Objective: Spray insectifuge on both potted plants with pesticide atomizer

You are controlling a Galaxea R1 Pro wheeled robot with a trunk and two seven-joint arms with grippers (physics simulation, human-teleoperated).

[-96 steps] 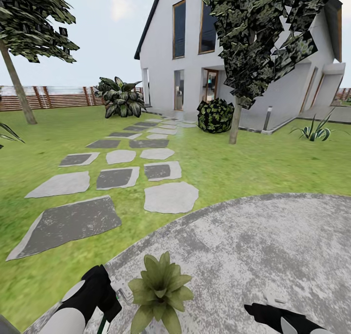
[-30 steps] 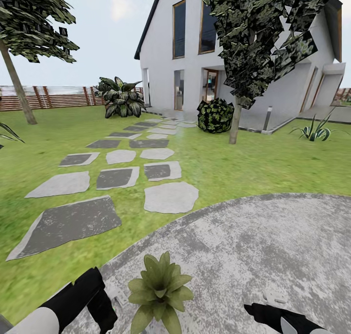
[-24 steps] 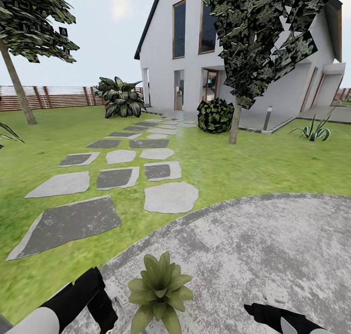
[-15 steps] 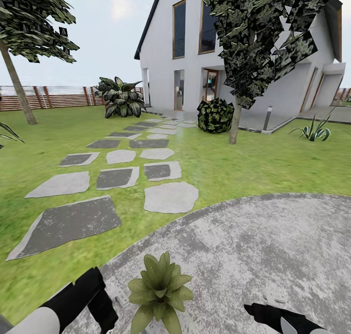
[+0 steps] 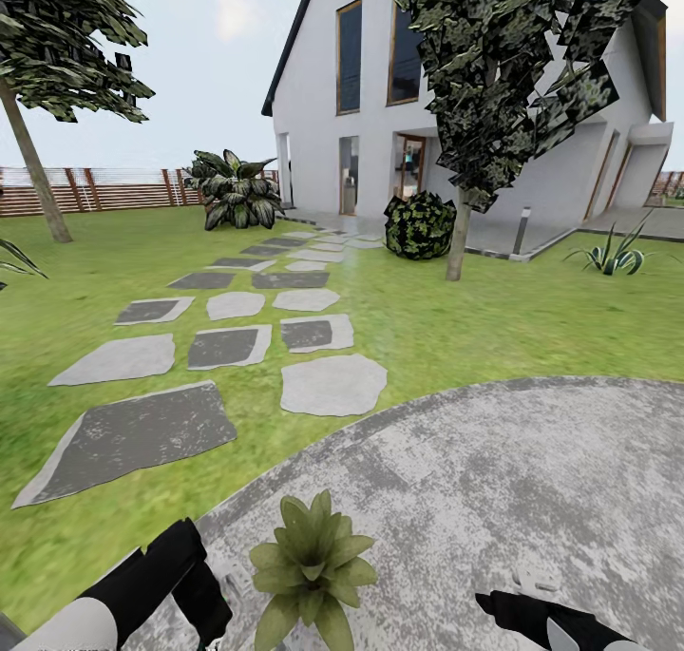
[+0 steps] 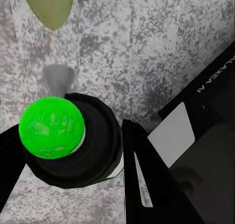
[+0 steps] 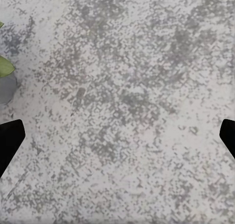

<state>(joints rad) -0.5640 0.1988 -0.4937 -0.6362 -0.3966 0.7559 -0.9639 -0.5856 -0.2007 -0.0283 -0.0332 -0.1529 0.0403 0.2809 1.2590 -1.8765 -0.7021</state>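
The green lawn garden [image 5: 494, 318] with white gabled house [image 5: 446, 109] fills the head view's upper half. The round grey stone patio [image 5: 513, 499] lies at 5 o'clock. One potted plant, a low green leaf rosette [image 5: 309, 556], sits at 6 o'clock. The left pincer [image 6: 73, 150] pinches the dark cylindrical pesticide atomizer with bright green end [image 6: 54, 128]. The right pincer [image 7: 117, 136] is spread above bare stone.
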